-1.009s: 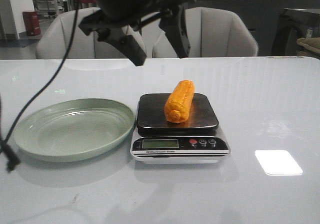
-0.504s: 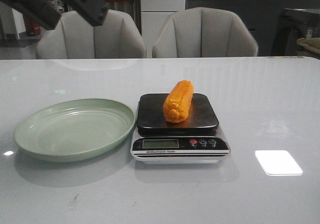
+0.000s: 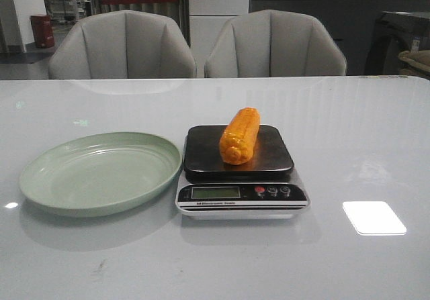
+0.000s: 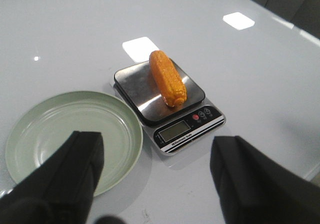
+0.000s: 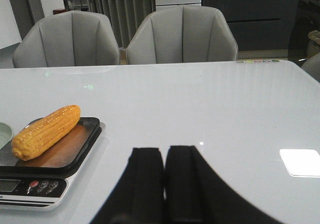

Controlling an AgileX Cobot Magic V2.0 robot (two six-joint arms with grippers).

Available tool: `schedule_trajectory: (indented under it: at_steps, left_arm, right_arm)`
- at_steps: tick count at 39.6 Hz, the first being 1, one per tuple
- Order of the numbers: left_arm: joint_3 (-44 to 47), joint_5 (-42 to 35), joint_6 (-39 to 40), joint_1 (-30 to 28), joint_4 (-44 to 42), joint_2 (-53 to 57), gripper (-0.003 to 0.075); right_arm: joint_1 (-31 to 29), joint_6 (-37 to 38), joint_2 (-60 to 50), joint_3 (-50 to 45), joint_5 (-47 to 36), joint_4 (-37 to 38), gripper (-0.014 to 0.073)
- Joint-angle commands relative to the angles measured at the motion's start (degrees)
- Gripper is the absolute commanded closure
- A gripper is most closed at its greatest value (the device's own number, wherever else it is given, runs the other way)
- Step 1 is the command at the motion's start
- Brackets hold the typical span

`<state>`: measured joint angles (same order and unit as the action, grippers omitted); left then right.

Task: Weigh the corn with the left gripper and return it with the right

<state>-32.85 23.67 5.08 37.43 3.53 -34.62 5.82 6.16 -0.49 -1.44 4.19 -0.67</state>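
The orange-yellow corn (image 3: 240,135) lies lengthwise on the black platform of the kitchen scale (image 3: 240,192); it also shows in the left wrist view (image 4: 168,78) and the right wrist view (image 5: 46,130). Neither gripper appears in the front view. In the left wrist view my left gripper (image 4: 157,146) is open and empty, high above the table, with the scale (image 4: 185,129) and plate below it. In the right wrist view my right gripper (image 5: 164,154) is shut and empty, well above the table to the right of the scale (image 5: 30,186).
A pale green plate (image 3: 101,172) sits on the white table left of the scale, touching or nearly touching it; it also shows in the left wrist view (image 4: 60,129). Two grey chairs (image 3: 201,45) stand behind the table's far edge.
The left arm, above the scale a second ago, swung up and to the left and has left the front view. The corn stays on the scale.
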Motion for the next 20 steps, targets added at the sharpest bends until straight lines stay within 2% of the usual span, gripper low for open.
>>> schedule_trajectory:
  at_steps: [1, 12, 19, 20]
  left_arm:
    - [1.1, -1.9, 0.1, 0.3, -0.6, 6.7, 0.0296]
    - [5.1, 11.6, 0.1, 0.3, -1.9, 25.6, 0.0455]
    - [5.3, 18.2, 0.1, 0.3, -2.9, 33.6, 0.0615]
    - [5.3, 18.8, 0.1, 0.3, -3.0, 34.3, 0.0605]
  right_arm:
    - [-0.1, -0.5, -1.1, -0.6, -4.7, 0.2, 0.0438]
    - [-0.1, -0.5, -1.1, -0.6, -4.7, 0.2, 0.0438]
    - [-0.1, -0.5, -1.1, -0.6, -4.8, 0.2, 0.0438]
    - [-0.1, -0.5, -1.1, -0.6, -5.0, 0.2, 0.0438]
